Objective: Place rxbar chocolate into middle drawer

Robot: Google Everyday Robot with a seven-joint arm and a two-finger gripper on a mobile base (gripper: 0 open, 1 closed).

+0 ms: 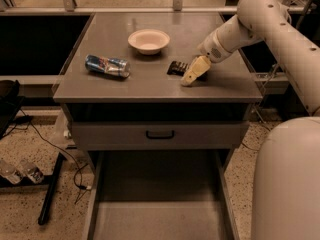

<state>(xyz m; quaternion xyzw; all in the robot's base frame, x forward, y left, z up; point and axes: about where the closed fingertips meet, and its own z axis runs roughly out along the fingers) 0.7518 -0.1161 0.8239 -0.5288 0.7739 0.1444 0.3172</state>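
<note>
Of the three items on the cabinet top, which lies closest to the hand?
The rxbar chocolate: the dark flat bar beside the hand, at the right. The white bowl sits farther back; the crushed can lies to the left.

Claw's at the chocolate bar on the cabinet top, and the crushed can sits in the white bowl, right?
No: the camera view shows the crushed can on the cabinet top, apart from the white bowl. The claw is at the chocolate bar.
</note>
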